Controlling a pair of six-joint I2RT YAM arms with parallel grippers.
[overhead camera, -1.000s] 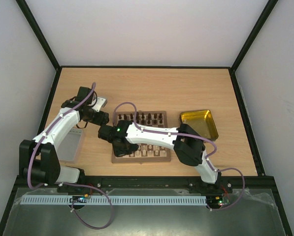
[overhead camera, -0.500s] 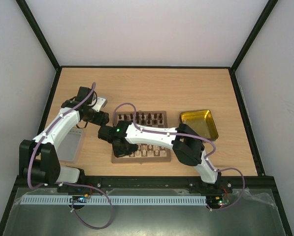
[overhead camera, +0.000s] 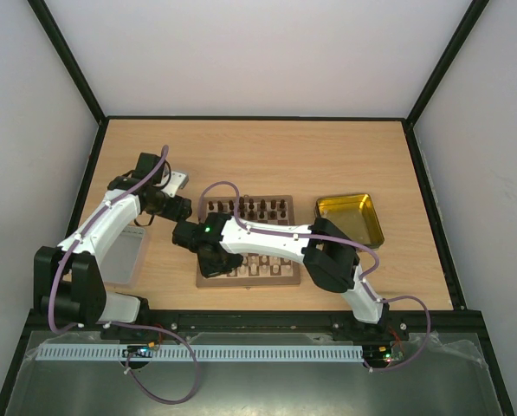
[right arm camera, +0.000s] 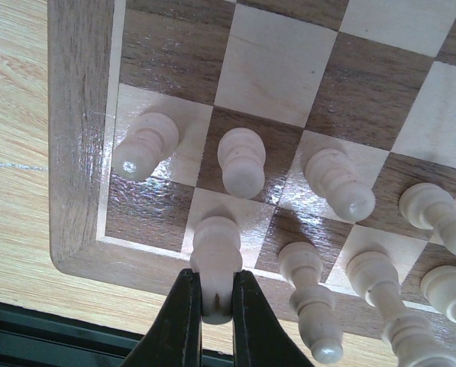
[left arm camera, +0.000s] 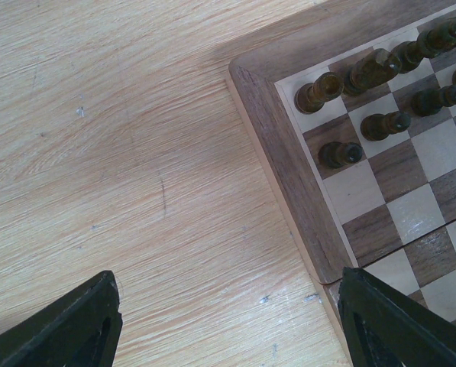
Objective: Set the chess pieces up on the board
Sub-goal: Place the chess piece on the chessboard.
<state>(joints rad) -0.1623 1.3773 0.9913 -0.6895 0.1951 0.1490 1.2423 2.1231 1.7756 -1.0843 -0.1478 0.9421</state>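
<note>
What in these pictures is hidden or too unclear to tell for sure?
1. Top view: the right arm covers the near-left part of the board. The visible pieces are too small to name.
2. Right wrist view: the right end effector pinches the top of the cream piece, so its kind is unclear.
3. Left wrist view: the frame edge cuts the board, and only one corner shows.

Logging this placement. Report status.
Right gripper shut on cream piece, near board corner. Left gripper open, empty, off-board. Neighbouring cream pieces crowd close.
</note>
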